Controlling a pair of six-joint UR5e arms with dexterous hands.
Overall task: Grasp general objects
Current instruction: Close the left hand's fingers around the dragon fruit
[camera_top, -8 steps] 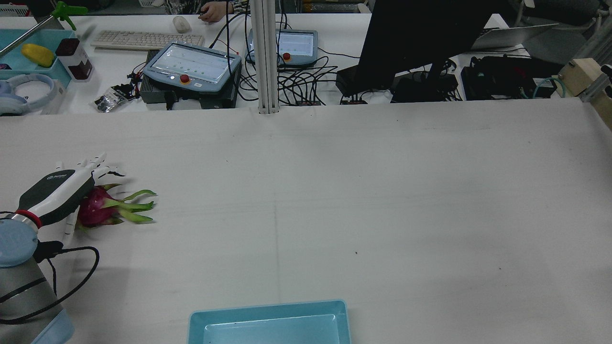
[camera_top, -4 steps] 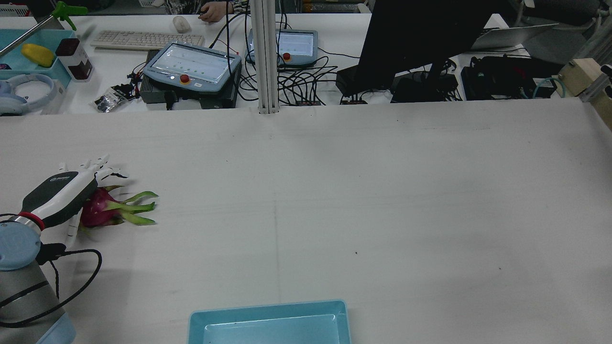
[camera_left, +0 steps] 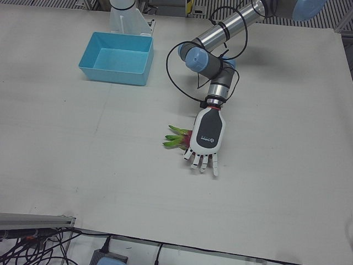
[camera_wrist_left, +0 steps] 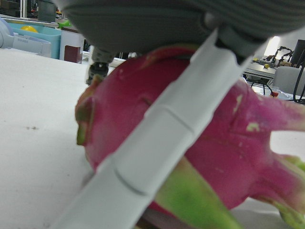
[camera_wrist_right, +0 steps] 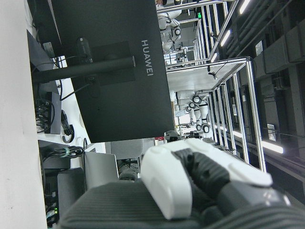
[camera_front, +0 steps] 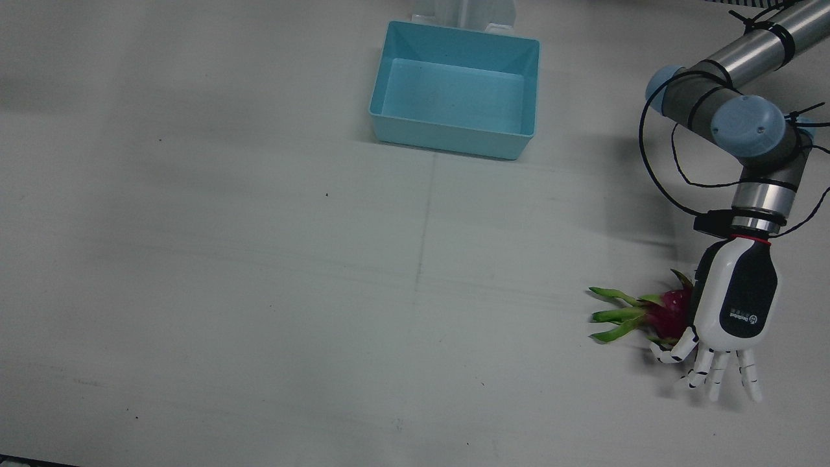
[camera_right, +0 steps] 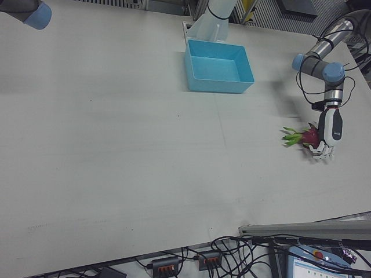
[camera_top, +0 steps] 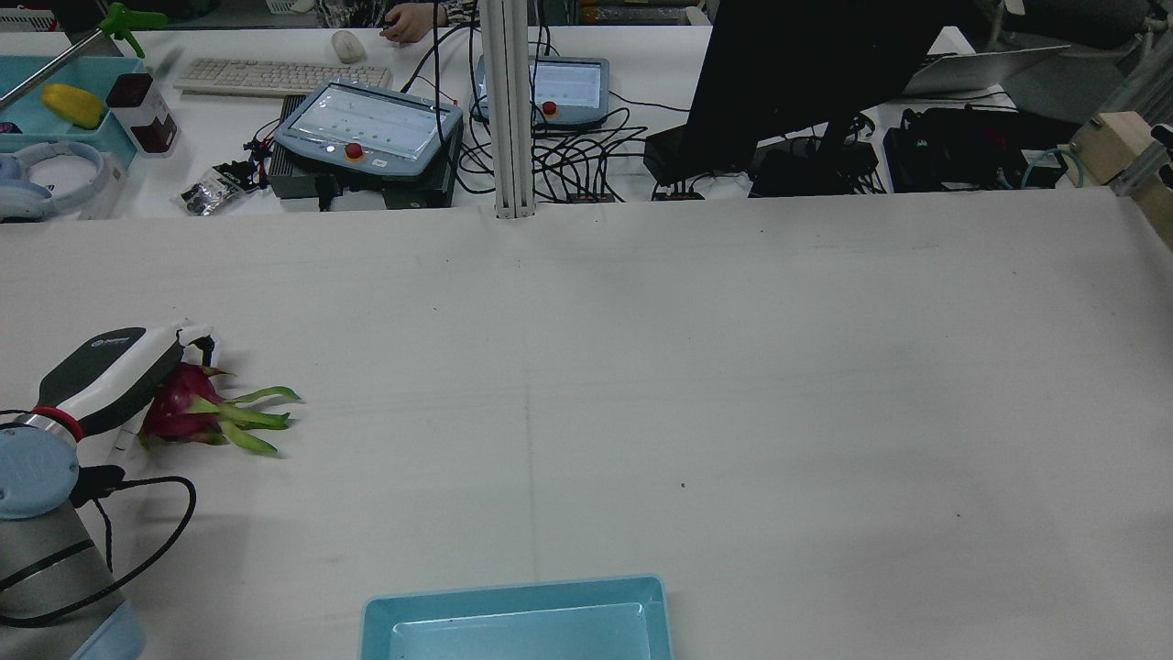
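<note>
A magenta dragon fruit (camera_front: 671, 311) with green leaf tips lies on the white table (camera_front: 259, 259), on the robot's left side. My left hand (camera_front: 736, 305) lies over it, palm down. In the rear view the hand (camera_top: 110, 371) has its fingers curled down around the fruit (camera_top: 174, 408). The left hand view shows a white finger (camera_wrist_left: 162, 143) pressed across the fruit (camera_wrist_left: 228, 143). In the front view the fingers show spread past the fruit. Of my right hand (camera_wrist_right: 190, 186) white finger parts show close up, high above the table.
An empty light blue bin (camera_front: 454, 35) stands at the table's middle near the robot's side; it also shows in the rear view (camera_top: 513, 596). Beyond the far edge stand a monitor (camera_top: 788, 82), teach pendants (camera_top: 367, 128) and cables.
In the rear view the left hand's outstretched fingers have curled down onto the dragon fruit. The fruit has shifted slightly and its leaves have swung a little.
</note>
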